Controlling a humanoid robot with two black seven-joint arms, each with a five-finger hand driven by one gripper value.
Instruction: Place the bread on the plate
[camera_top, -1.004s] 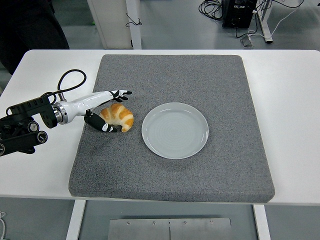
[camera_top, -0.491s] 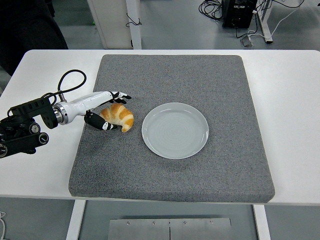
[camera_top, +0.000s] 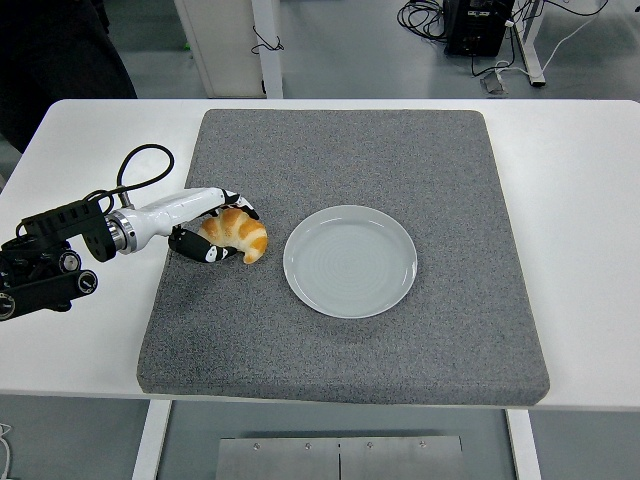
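On the left part of the grey foam mat (camera_top: 420, 330), which covers most of the white table (camera_top: 590, 180), a golden croissant (camera_top: 238, 232) is seen lying flat on the mat surface. It is enclosed by the left hand (camera_top: 208, 226): the upper fingers (camera_top: 238, 203) are curled over its far edge and the thumb is pressed against its near side, so the bread is gripped between them. The white forearm is extended from the left edge, with a black cable looped above it. Just to the right of the croissant, apart from it by a narrow strip of mat, 1 pale grey plate (camera_top: 350, 261) is set near the mat's middle, with nothing on it. Dark clothing of a person (camera_top: 55, 55) is visible at the top left corner.
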